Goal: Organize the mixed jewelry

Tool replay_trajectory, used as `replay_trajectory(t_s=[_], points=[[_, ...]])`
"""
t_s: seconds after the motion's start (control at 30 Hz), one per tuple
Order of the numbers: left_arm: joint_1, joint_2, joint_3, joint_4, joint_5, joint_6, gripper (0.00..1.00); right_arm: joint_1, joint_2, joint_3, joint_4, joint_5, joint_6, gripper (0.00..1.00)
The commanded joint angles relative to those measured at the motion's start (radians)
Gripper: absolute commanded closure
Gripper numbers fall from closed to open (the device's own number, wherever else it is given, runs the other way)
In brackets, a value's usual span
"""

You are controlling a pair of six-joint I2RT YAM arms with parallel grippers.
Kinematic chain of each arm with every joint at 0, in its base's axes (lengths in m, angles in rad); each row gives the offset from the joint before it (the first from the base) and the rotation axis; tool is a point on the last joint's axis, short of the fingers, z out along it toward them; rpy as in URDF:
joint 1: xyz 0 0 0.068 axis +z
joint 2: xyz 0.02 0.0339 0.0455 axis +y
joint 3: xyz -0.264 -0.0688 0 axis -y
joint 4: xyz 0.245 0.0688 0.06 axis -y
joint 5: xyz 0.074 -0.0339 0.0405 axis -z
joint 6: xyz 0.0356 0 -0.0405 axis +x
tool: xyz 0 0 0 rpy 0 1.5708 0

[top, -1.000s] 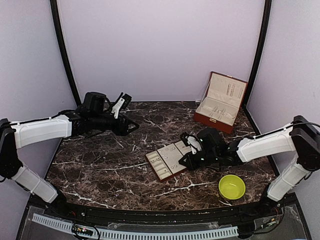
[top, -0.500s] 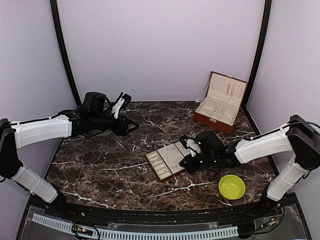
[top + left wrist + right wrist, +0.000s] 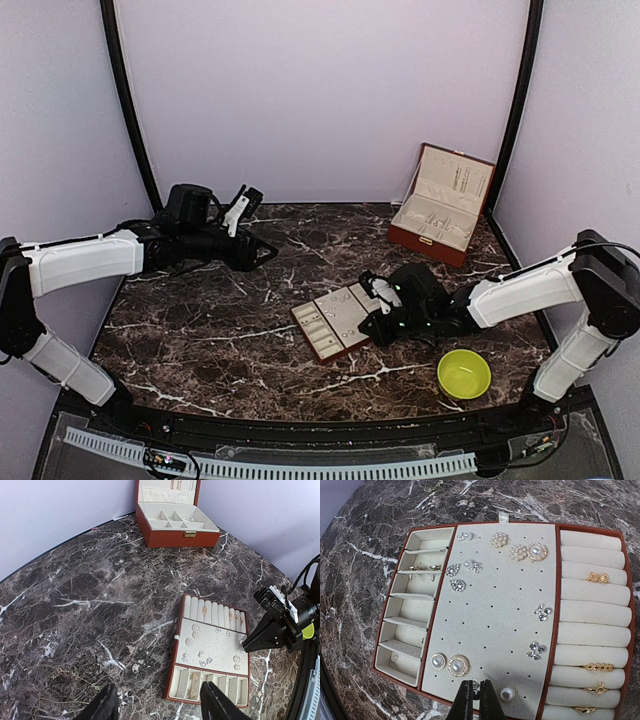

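The cream-lined compartment tray (image 3: 495,620) fills the right wrist view, with several pearl and crystal studs on its peg pad and gold rings (image 3: 598,667) in its roll slots. My right gripper (image 3: 476,682) is shut on a tiny silvery stud (image 3: 475,685) just over the pad's near edge, between two pearl studs (image 3: 507,693). In the top view the right gripper (image 3: 372,318) is at the tray's (image 3: 325,330) right side. My left gripper (image 3: 157,710) is open and empty above the table, left of the tray (image 3: 220,647). A thin chain (image 3: 55,672) lies on the marble near it.
The open reddish-brown box (image 3: 440,205) with cream lining stands at the back right. The yellow-green bowl (image 3: 464,373) sits at the front right, beside the right arm. The left arm (image 3: 90,255) reaches over the table's back left.
My right gripper has stayed in place over the tray. The left arm has not moved.
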Motion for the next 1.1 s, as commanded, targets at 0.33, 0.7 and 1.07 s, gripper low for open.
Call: replay_trajectory(t_s=[0.33, 0.7, 1.07], points=[[0.003, -0.023, -0.01, 0.001, -0.001, -0.004, 0.42, 0.011, 0.004, -0.008, 0.015, 0.054, -0.017, 0.96], [0.004, -0.015, -0.01, 0.001, 0.005, -0.008, 0.42, 0.011, -0.012, -0.015, 0.024, 0.087, -0.011, 0.96], [0.003, -0.012, -0.009, 0.002, 0.008, -0.009, 0.42, 0.011, -0.002, -0.023, 0.029, 0.063, -0.01, 0.96]])
